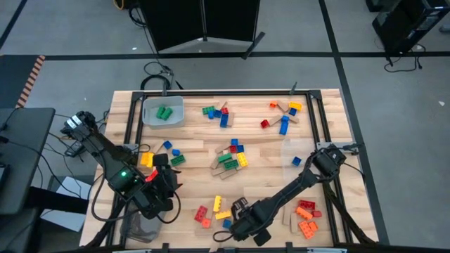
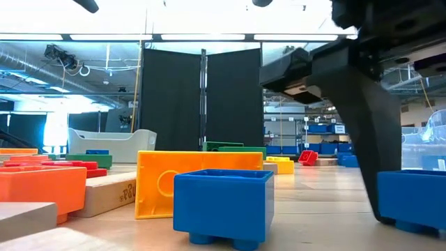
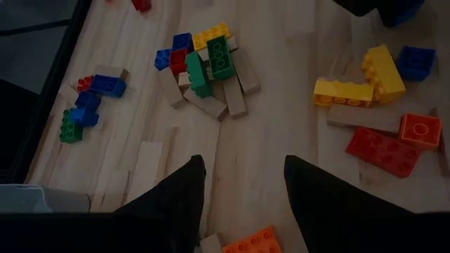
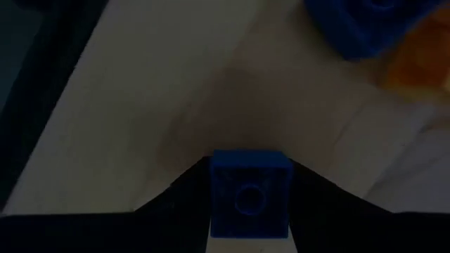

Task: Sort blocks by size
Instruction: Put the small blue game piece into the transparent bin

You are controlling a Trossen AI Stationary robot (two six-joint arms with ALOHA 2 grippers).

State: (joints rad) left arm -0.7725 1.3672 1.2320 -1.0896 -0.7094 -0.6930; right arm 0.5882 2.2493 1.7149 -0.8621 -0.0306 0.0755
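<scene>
We see green blocks (image 1: pixel 164 112) in the far-left bin (image 1: pixel 149 105); the right gripper (image 4: pixel 249 204) clamps a small blue block (image 4: pixel 249 193), while the left gripper (image 3: pixel 242 186) stands open.

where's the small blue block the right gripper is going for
The small blue block sits between the right gripper's fingers at the table's near edge in the high view, beside the yellow bricks.

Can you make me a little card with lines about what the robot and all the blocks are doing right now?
Table: wooden table, blocks scattered in clusters
Right gripper: near front edge, fingers closed on a small blue block
Left gripper: fingers apart, empty, above the table
Grey bin: back left, holds green blocks
Middle pile: green, yellow, blue, red, tan pieces
</scene>
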